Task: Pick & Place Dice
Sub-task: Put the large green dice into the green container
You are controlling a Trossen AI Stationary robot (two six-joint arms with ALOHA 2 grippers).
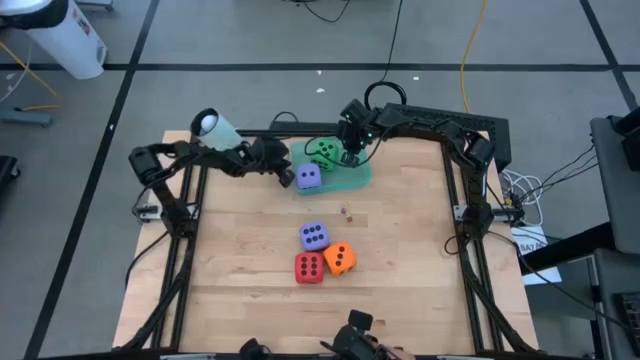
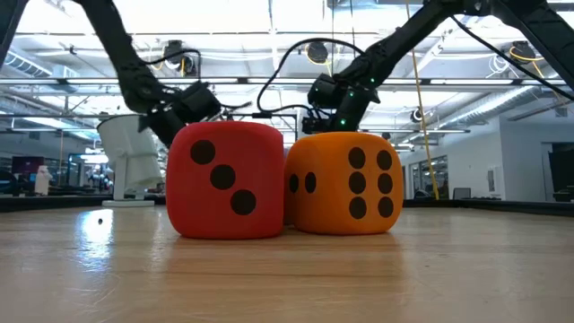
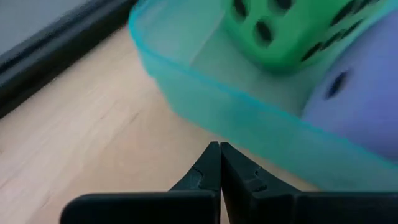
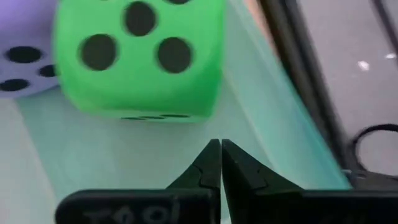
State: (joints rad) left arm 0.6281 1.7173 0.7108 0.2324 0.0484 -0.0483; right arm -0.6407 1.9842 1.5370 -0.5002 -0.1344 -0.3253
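Nearest us on the desk (image 1: pixel 250 300), the red die (image 2: pixel 226 179) and orange die (image 2: pixel 345 182) sit touching, a purple die (image 1: pixel 313 236) just behind, awaiting pickup. The green die (image 4: pixel 140 57) and second purple die (image 1: pixel 310 177) rest in the tray (image 1: pixel 355 180). Both the right claw (image 4: pixel 221 163) above it and the left claw (image 3: pixel 220 167) beside it are closed, empty.

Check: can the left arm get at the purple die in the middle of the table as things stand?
Probably yes. The left gripper sits shut by the tray at the far edge; bare wood lies between it and the purple die. The red die and orange die crowd its near side only.
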